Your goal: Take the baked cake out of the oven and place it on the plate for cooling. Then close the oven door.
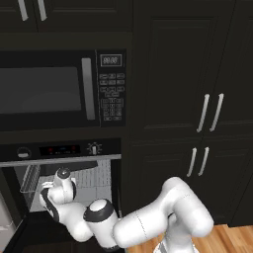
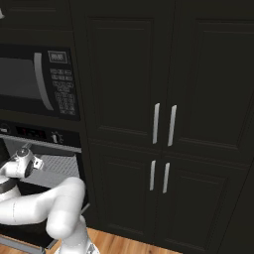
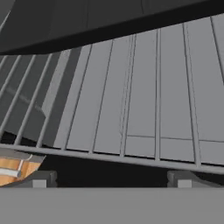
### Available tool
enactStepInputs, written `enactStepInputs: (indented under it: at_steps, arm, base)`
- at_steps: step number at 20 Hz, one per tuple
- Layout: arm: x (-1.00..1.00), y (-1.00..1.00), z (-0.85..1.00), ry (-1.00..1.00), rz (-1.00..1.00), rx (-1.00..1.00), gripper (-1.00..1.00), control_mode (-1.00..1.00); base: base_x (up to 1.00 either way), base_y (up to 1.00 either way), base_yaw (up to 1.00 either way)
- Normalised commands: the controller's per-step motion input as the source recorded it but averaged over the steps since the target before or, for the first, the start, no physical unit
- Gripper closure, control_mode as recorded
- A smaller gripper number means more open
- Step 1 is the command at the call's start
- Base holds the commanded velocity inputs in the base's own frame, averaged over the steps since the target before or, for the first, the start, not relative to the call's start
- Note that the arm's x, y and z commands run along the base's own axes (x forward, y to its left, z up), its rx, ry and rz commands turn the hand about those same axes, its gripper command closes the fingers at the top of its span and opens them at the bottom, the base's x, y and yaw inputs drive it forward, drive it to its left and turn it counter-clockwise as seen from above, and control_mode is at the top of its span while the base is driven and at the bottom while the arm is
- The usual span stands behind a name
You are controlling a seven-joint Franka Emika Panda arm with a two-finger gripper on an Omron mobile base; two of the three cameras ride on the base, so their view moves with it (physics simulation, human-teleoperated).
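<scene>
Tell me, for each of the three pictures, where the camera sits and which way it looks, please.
Left base view: behind the arm on its left, facing the open oven under the microwave; the white arm rises from lower right.
Right base view: behind on its right, same oven and microwave; arm from lower left.
Hand view: on the hand, looking along the open gripper at a wire rack.
Both base views share the oven, microwave and cabinet doors.

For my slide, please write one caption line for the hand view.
Open tool inside the oven, facing a silver wire rack, with a glimpse of wooden floor at the lower left edge.
</scene>
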Motion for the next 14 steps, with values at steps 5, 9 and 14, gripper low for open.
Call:
enactStepInputs:
  at_steps: [5, 9, 14]
  arm:
    - [0.28, 0.12, -0.26, -0.12, -0.01, 0.00, -1.00, -1.00]
    - [-0.35, 0.55, -0.40, -0.01, 0.00, 0.00, -1.00, -1.00]
    - [-0.40, 0.47, -0.25, 0.00, 0.00, 0.00, -1.00, -1.00]
  base:
    - [0.00, 0.00, 0.00]
    - [0.00, 0.00, 0.00]
    - [0.00, 0.00, 0.00]
